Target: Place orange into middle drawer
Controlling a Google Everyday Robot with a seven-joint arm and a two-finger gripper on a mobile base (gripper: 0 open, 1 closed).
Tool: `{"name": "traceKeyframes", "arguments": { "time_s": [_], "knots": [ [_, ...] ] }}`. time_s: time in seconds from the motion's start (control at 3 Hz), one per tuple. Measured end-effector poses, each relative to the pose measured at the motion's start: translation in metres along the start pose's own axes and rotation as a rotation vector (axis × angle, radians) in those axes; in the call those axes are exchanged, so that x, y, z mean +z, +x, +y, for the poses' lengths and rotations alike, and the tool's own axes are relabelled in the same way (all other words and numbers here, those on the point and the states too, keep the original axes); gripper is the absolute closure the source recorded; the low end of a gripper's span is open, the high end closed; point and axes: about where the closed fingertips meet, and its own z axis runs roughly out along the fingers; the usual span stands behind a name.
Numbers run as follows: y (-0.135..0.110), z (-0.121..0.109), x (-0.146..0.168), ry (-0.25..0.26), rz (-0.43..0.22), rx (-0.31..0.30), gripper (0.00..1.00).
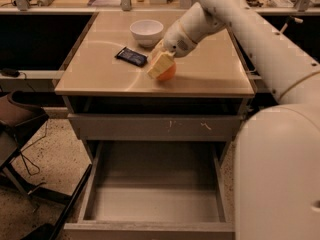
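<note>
Orange [169, 74] touching pincer [161, 66], tan cabinet top [210, 74], speckled floor [55, 156]

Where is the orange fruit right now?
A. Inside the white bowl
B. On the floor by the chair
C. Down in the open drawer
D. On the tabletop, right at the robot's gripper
D: the orange lies on the tabletop with the gripper right at it, partly covering it, apart from the white bowl and well above the open middle drawer.

Orange [168, 74] on countertop [100, 74], at claw [161, 66]; middle drawer [155, 204] pulled open.
</note>
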Motion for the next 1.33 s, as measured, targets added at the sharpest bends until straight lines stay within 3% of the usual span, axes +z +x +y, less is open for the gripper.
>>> {"name": "traceKeyframes", "arguments": {
  "time_s": [0.33, 0.67, 1.0, 1.33],
  "knots": [
    [-0.021, 0.043, -0.047, 0.073, -0.119, -0.004, 1.0],
    [-0.062, 0.098, -0.087, 0.167, -0.254, -0.009, 1.0],
    [-0.057, 0.144, -0.099, 0.245, -0.277, 0.038, 1.0],
    [-0.023, 0.159, -0.083, 0.224, -0.237, 0.091, 1.0]
  ]
}}
